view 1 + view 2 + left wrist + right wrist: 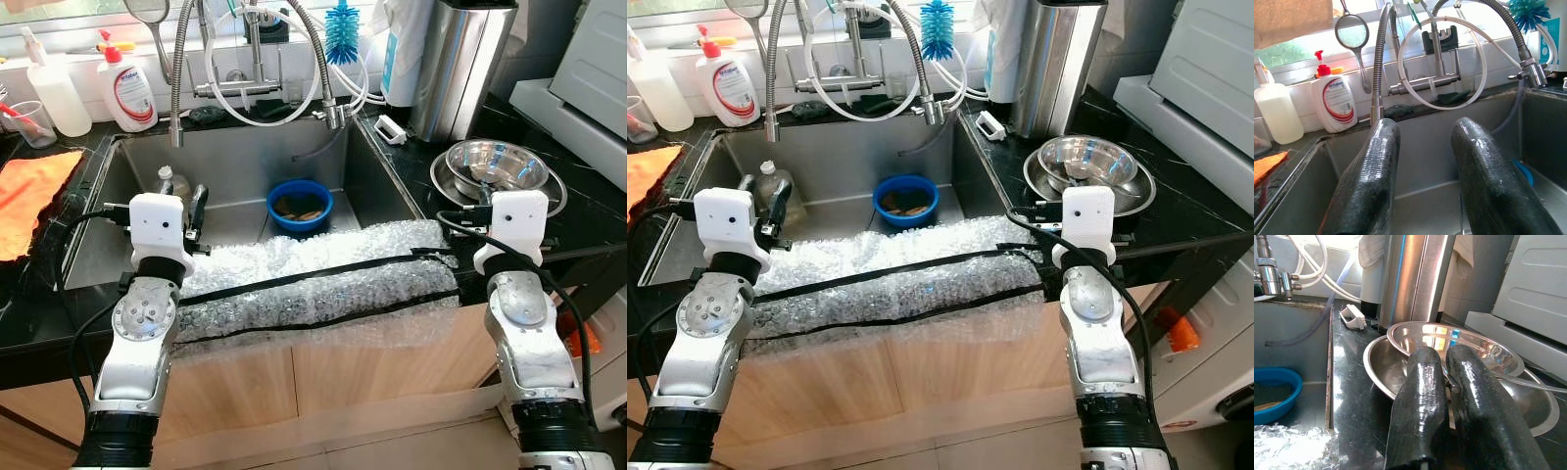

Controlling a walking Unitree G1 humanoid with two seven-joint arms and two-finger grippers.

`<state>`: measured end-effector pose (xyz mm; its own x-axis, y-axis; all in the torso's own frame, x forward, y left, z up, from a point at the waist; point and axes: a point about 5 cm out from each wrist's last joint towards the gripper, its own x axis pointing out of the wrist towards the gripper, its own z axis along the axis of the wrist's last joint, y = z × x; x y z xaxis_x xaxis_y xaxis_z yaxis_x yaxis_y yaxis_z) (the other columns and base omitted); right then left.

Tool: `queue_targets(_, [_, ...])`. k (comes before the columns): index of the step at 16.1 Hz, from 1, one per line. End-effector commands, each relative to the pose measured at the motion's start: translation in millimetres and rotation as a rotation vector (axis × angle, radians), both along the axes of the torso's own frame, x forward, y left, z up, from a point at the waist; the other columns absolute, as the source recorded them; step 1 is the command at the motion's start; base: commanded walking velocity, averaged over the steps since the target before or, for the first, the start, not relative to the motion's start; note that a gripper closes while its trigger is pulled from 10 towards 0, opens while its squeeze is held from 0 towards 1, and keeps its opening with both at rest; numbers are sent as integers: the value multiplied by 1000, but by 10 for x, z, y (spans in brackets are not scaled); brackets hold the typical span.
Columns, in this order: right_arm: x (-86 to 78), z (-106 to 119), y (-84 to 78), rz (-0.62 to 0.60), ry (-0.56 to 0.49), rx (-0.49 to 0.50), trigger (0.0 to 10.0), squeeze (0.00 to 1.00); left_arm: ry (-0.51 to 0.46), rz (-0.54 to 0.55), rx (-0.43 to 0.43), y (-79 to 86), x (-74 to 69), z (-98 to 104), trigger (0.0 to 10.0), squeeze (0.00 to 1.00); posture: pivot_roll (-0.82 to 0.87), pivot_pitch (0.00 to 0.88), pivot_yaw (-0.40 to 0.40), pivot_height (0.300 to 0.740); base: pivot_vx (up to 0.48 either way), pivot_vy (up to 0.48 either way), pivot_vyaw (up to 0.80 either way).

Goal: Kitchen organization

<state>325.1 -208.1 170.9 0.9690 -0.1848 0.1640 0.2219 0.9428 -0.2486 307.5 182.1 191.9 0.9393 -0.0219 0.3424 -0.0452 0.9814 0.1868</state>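
Steel sink (147, 176), centre: blue bowl (299, 206) inside, bubble wrap (313, 284) draped over near rim. Left claw (1420, 161) released, over sink's left. Right claw (1442, 382) nearly clenched, holding a metal utensil, beside stacked steel bowls (495, 168) on right tabletop (588, 220).

A blue bowl (300, 207), an orange cloth (29, 196), clear bubble wrap (313, 284) (black-striped), and silver steel bowls (495, 168).

Two shiny steel bowls (497, 168) sit nested on the black worktop (588, 220) just right of the sink (367, 166) — the upper one tilted inside the wider lower one. In the sink basin stands a round blue bowl (300, 207), upright, holding brownish contents — near the bubble-wrap sheet (313, 284) draped over the front edge.
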Motion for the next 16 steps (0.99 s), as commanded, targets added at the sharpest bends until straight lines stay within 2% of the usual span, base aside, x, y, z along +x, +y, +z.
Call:
queue_targets(1, [25,62,8,-2,-24,8,10000,0,2,-11,12,-18,19,9,10000,0,3,0,28,740,0,0,0])
queue_targets(5, [21,168,-1,-20,-90,4,10000,0,0,-8,11,-17,25,15,10000,0,6,0,27,740,0,0,0])
queue_targets(7, [8,269,27,-12,-163,-4,10000,0,-4,-7,10,-19,27,23,10000,0,5,0,28,740,0,0,0])
queue_targets(11, [-4,356,70,14,-224,-1,10000,0,-14,1,11,-8,19,38,10000,0,5,0,27,740,0,0,0])
queue_targets(12, [-9,412,103,36,-258,-5,10000,0,-18,7,10,1,20,48,10000,0,6,0,27,740,0,0,0])
queue_targets(14, [-15,583,232,129,-335,49,10000,0,-33,18,1,42,25,93,10000,0,5,0,26,740,0,0,0])
queue_targets(16, [-41,733,463,322,-387,206,10000,0,-34,44,-35,141,39,106,10000,0,4,0,32,740,0,0,0])
